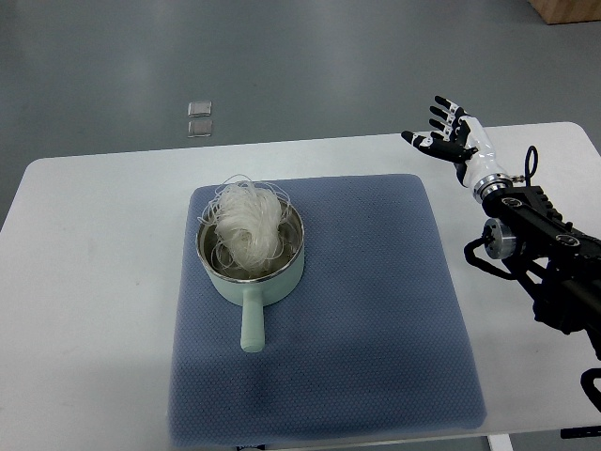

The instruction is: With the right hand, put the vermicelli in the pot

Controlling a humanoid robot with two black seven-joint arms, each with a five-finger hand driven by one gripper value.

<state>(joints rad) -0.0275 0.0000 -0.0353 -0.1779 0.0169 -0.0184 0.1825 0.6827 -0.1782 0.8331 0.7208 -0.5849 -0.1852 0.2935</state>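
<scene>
Nearest the camera, the blue mat (376, 310) runs almost to the near edge of the white table (94, 282), its lower half bare on every side of the pot's handle. On the mat's far left part stands the mint-green pot (252, 268), handle pointing toward the camera. Inside it lies the white vermicelli (246, 218), heaped above the rim, with a few loose strands curling over the far-left edge. Bare table frames the mat to left and right, widest on the left. At the right, the right hand (451, 134) hangs over the table's far-right corner, well apart from the pot, fingers spread and grasping nothing; its black forearm enters from the right edge. Beyond the table lies grey floor, with two small clear squares (199, 119) on it.
</scene>
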